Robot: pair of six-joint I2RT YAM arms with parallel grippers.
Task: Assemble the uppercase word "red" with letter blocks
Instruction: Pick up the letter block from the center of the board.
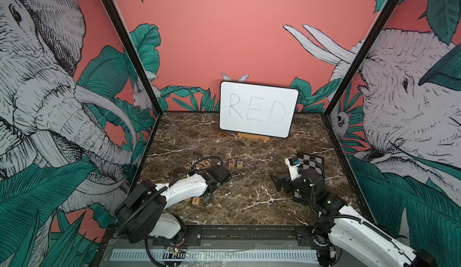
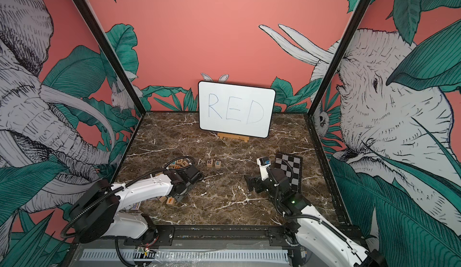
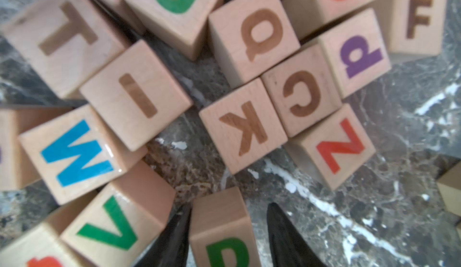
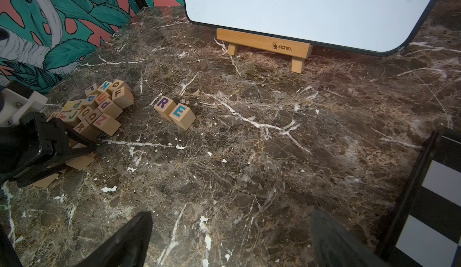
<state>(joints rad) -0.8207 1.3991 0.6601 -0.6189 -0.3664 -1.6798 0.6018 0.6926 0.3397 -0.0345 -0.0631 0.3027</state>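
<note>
Two letter blocks, R (image 1: 231, 163) and E (image 1: 239, 163), stand side by side on the marble; the right wrist view also shows R (image 4: 163, 103) and E (image 4: 180, 112). A block with a green D (image 3: 222, 228) sits between the fingers of my left gripper (image 3: 229, 207). One finger (image 3: 174, 235) touches it and the other stands a gap away, so the jaws are open. In a top view the left gripper (image 1: 208, 196) points down beside the loose pile (image 1: 199, 164). My right gripper (image 4: 232, 213) is open over bare marble, holding nothing.
A whiteboard (image 1: 258, 108) with handwritten RED stands on a wooden easel at the back. A black-and-white chequered board (image 1: 311, 163) lies behind the right arm. A loose block with an orange f (image 1: 196, 200) lies near the left gripper. Several blocks (image 3: 139, 96) crowd the left gripper.
</note>
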